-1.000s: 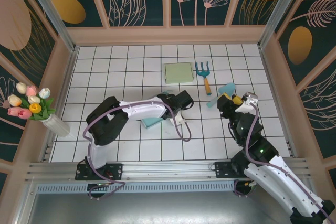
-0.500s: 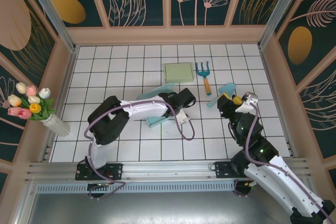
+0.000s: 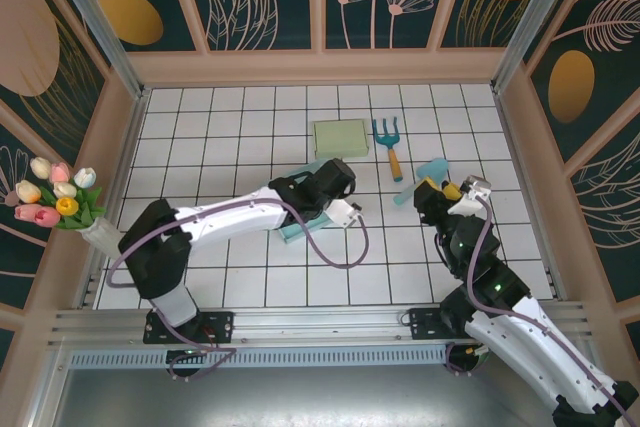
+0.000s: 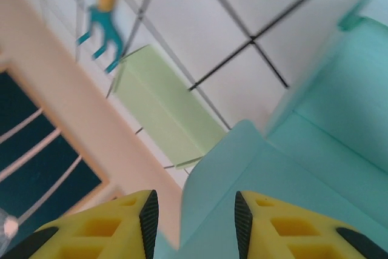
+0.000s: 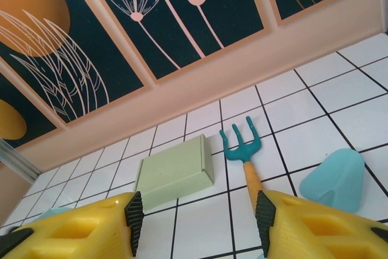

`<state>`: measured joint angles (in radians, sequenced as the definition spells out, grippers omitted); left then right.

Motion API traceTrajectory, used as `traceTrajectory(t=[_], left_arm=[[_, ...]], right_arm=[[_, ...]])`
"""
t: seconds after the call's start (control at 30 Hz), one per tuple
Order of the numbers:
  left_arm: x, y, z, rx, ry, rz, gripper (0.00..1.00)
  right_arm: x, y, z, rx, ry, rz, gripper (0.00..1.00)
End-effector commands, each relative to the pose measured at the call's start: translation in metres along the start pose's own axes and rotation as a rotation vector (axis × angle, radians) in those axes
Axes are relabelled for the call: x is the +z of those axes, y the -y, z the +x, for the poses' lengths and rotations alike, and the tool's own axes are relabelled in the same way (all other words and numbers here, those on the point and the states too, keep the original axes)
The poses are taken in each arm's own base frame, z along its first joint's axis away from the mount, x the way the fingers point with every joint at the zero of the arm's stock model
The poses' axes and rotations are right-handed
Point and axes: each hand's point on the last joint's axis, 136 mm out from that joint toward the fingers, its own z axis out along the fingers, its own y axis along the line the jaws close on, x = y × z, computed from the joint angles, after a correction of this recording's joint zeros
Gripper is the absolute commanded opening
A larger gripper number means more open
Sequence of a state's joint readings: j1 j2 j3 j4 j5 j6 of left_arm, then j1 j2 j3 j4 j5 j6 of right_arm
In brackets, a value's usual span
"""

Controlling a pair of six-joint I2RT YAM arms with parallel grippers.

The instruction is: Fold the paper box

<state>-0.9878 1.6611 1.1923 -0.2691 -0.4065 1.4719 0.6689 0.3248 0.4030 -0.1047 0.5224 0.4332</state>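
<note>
Left end effector [image 4: 195,213] unclenched over tiles [image 4: 242,4]

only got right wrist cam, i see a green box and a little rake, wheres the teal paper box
Observer: the teal paper box lies near the middle of the table, partly under the left arm.
Operator: is the left one holding it
Observer: the left gripper has its jaws apart, a teal flap showing in the gap.
Operator: anything over on the left side
Observer: a vase of tulips stands at the table's left edge.
</note>
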Motion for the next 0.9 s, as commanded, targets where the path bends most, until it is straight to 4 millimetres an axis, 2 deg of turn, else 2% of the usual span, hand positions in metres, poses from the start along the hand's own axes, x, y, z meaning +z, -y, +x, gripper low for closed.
traceTrajectory(t=[0.0,0.1,0.17,0.23,0.33,0.4,0.43,0.5,0.57,0.67,0.73,0.87], left_arm=[[-0.043,-0.049,0.003,-0.348,0.111,-0.243,0.42],[-0.087,-0.069,0.01,-0.616,0.255,-0.401,0.45],[-0.11,-0.07,0.016,-0.81,0.354,-0.486,0.46],[-0.136,-0.074,0.034,-1.059,0.437,-0.587,0.47],[-0.156,-0.068,0.081,-1.566,0.44,-0.689,0.49],[-0.159,-0.048,0.109,-1.885,0.348,-0.7,0.48],[-0.159,-0.036,0.116,-1.989,0.32,-0.697,0.49],[-0.158,-0.007,0.125,-2.183,0.31,-0.694,0.51],[-0.158,0.019,0.128,-2.296,0.339,-0.684,0.52],[-0.158,0.047,0.132,-2.369,0.369,-0.691,0.52],[-0.152,0.062,0.136,-2.369,0.31,-0.688,0.53],[-0.128,0.082,0.129,-2.357,0.273,-0.604,0.56]], right_arm=[[0.0,-0.003,-0.002,0.016,0.014,-0.021,0.56],[0.001,-0.01,0.0,0.009,0.004,-0.06,0.56],[0.002,-0.016,0.003,-0.001,-0.008,-0.09,0.56],[0.005,-0.021,0.008,-0.015,-0.024,-0.117,0.56],[0.01,-0.031,0.017,-0.041,-0.064,-0.156,0.57],[0.016,-0.037,0.024,-0.057,-0.1,-0.173,0.57],[0.018,-0.04,0.026,-0.066,-0.115,-0.179,0.57],[0.023,-0.045,0.029,-0.073,-0.145,-0.176,0.57],[0.03,-0.047,0.034,-0.074,-0.178,-0.165,0.57],[0.041,-0.054,0.045,-0.072,-0.235,-0.161,0.57],[0.049,-0.06,0.054,-0.076,-0.275,-0.169,0.57],[0.07,-0.077,0.079,-0.115,-0.363,-0.212,0.57]])
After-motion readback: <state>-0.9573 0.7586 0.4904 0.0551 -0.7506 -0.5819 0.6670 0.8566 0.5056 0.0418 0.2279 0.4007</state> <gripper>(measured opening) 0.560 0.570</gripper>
